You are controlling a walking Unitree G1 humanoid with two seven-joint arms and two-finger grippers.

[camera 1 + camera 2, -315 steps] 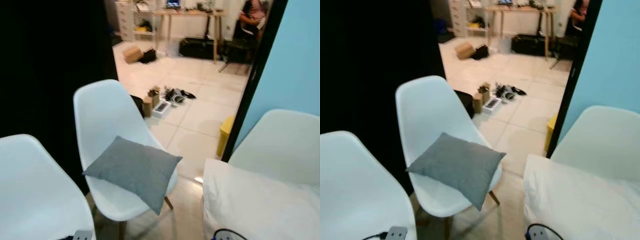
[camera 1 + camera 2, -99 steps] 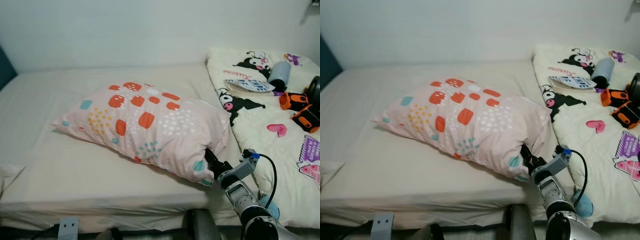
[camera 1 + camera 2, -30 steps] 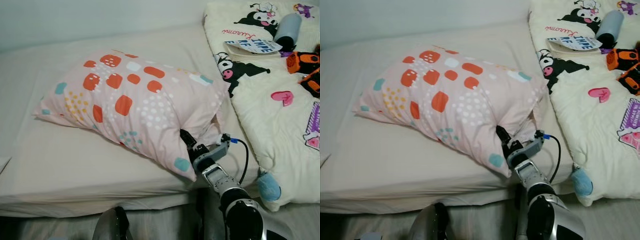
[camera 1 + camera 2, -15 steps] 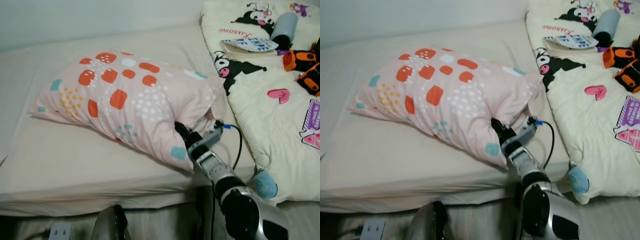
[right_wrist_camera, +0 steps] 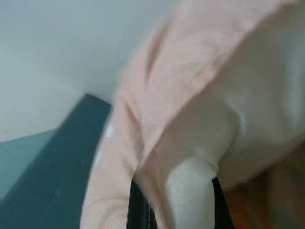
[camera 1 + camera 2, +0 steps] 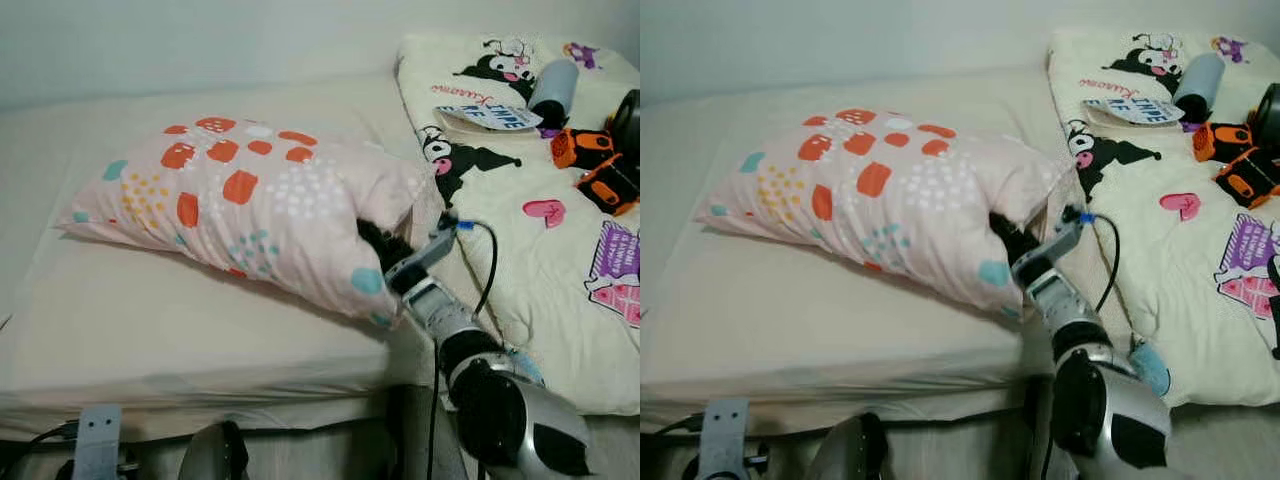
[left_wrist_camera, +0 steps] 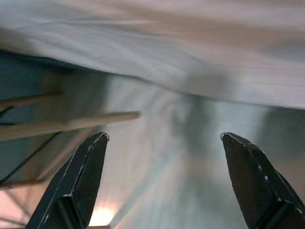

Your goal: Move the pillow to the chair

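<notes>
The left gripper (image 7: 164, 162) hung idle below the bed's edge, its two black fingers spread wide with nothing between them.

The pillow (image 6: 245, 205) lay on the bed (image 6: 130, 320), across the middle of the mattress, its near right corner raised a little off the sheet. The right gripper (image 6: 378, 243) was at that corner, pushed into the open end of the pillowcase; in the right wrist view its fingers were closed on a fold of pink cloth and white stuffing, so the grip looked made. To the right, a cartoon blanket (image 6: 540, 230) carried a grey cylinder (image 6: 553, 88) and some orange-and-black things (image 6: 590, 165), all apart from the pillow.

Judged from this, the task was only begun. The pillow was grasped but most of its weight rested on the bed. Lifting it clear, carrying it away from the bed, finding the chair and setting it down there all remained to be done.
</notes>
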